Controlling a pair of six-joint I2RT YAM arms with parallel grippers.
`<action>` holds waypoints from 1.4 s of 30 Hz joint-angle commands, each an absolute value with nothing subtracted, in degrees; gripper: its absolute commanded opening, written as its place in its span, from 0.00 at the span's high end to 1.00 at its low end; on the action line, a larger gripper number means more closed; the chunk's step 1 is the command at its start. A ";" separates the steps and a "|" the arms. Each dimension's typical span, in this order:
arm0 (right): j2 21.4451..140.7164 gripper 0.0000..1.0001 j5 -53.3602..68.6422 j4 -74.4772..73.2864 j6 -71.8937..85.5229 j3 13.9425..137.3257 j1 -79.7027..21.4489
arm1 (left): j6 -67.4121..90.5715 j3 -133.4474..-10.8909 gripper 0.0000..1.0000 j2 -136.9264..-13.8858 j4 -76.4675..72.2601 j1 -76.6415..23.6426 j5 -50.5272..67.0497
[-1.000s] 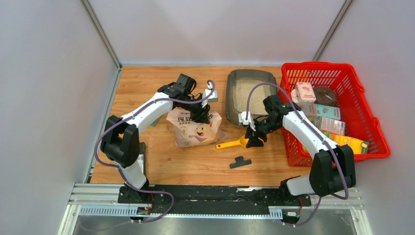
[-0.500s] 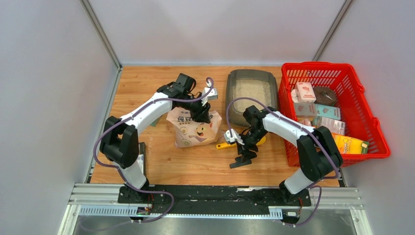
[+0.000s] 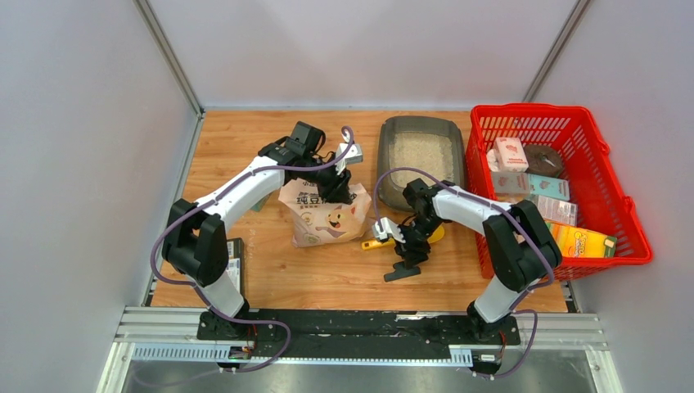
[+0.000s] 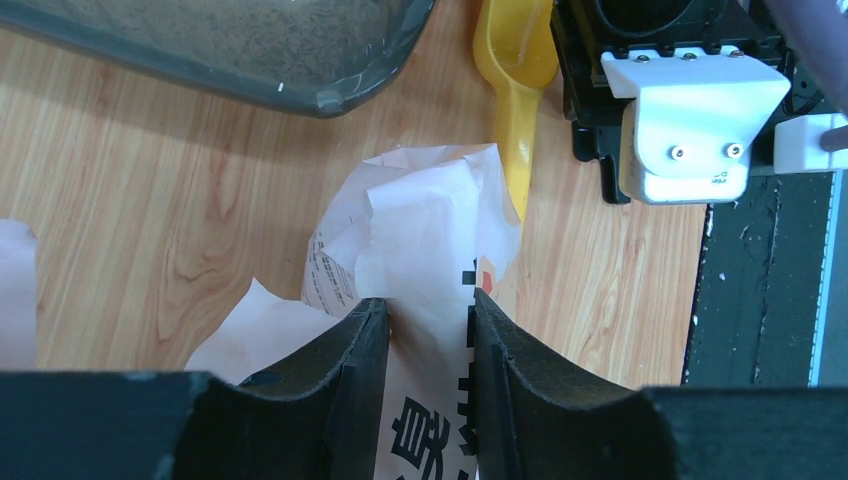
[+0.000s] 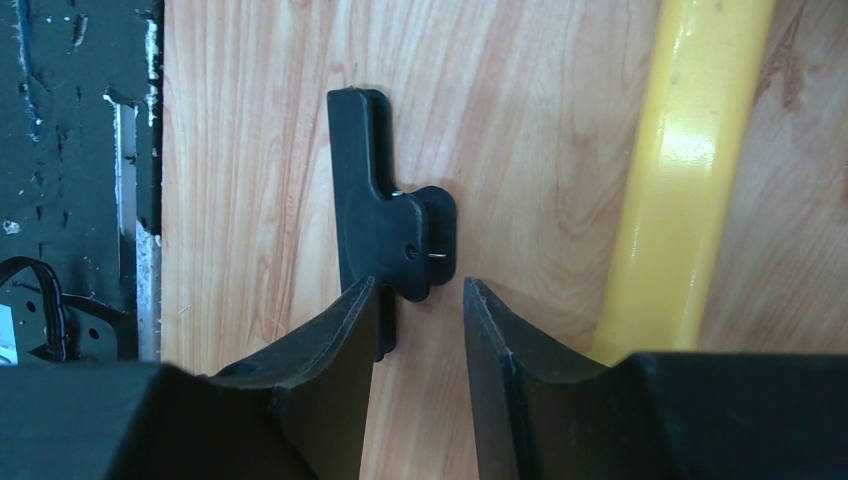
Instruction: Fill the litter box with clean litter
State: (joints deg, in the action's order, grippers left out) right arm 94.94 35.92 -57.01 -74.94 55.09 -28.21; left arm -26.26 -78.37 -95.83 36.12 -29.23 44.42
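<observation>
Litter box (image 3: 386, 168): far centre of the table, just left of the red basket (image 3: 532, 110), mouth up.
Long axis: runs away from the arms, near end toward the yellow scoop (image 5: 690, 170).
Clean litter (image 3: 423, 155): covers the box floor.
Left gripper (image 4: 430, 310): clamped on the bag (image 4: 420, 230) at its crumpled top.
Right gripper (image 5: 418, 300): fingers apart, straddling the black clip (image 5: 380, 220) beside the scoop.

Wooden desk (image 3: 245, 147) carrying: a pink-white printed bag (image 3: 327, 214) with a cartoon cat, left of centre; a yellow scoop (image 3: 372, 243) lying just right of the bag; a black clip (image 3: 403, 273) nearer the front edge; a red mesh basket (image 3: 524, 108) at right, holding assorted boxes (image 3: 511, 153).
</observation>
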 commanded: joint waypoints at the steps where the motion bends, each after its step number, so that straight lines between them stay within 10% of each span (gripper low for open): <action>1: 95.71 0.62 35.59 -54.84 -73.39 54.58 -28.48 | -25.75 -78.14 0.58 -93.69 34.80 -29.44 45.35; 8: 96.32 0.69 38.40 -58.79 -74.26 55.02 -28.74 | -26.37 -78.05 0.57 -95.01 35.24 -29.44 45.09; 13: 96.86 1.00 41.48 -63.10 -76.72 56.51 -28.74 | -27.24 -78.05 0.57 -95.71 35.68 -29.44 44.74; 27: 81.65 1.00 42.71 -77.96 -74.19 69.34 -27.42 | -37.34 -80.06 0.57 -97.38 43.50 -29.44 46.93; 42: 83.40 1.00 39.46 -62.23 -60.92 81.20 -24.87 | -31.91 -82.01 0.63 -98.09 39.12 -29.36 50.70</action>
State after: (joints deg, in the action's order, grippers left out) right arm 82.65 40.34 -68.42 -64.84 76.77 -25.12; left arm -36.03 -82.11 -100.64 44.10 -29.17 46.54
